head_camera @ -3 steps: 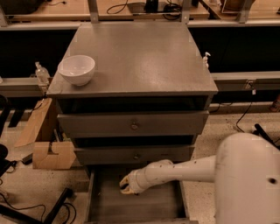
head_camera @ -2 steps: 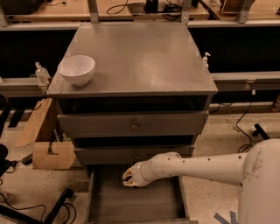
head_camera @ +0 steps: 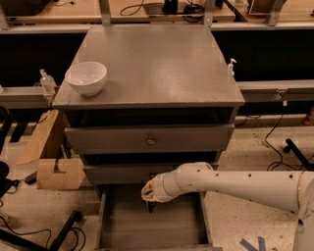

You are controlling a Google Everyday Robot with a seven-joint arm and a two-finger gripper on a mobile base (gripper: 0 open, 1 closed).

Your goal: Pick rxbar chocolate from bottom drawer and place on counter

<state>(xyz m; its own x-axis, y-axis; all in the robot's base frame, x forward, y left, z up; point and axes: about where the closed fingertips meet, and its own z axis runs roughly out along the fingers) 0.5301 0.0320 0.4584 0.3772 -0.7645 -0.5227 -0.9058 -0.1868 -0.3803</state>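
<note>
The grey metal cabinet fills the middle of the view, and its broad flat top, the counter (head_camera: pixel 162 63), has a dull sheen. A white robot arm (head_camera: pixel 235 185) reaches in from the right edge and runs leftward and slightly down across the cabinet's lower front. Below it the bottom drawer (head_camera: pixel 147 228) stands pulled out toward the camera, with its plain grey floor showing between thin low side walls. Above the drawer are two grey drawer fronts, the upper one (head_camera: pixel 196 139) with a small round knob (head_camera: pixel 151 141) and the lower one (head_camera: pixel 117 173) partly hidden behind the arm. A light wooden tabletop (head_camera: pixel 73 7) with cables on it runs along the far edge of the scene. A brown cardboard box (head_camera: pixel 56 169) sits on the speckled floor just left of the cabinet. A white bowl (head_camera: pixel 86 77) stands upright on the counter near its front left corner. The gripper (head_camera: pixel 152 195) is at the end of the arm, pointing down over the back part of the open drawer and just in front of the lower drawer front. I cannot tell whether it is open or closed. A small clear pump bottle (head_camera: pixel 46 82) stands on the rail left of the cabinet, and another (head_camera: pixel 229 66) stands by its right edge. A small dark shape (head_camera: pixel 151 207) sits directly under the gripper over the drawer floor. Whether that shape is the rxbar chocolate or part of the gripper cannot be told, and the bar is not visible on the counter.
</note>
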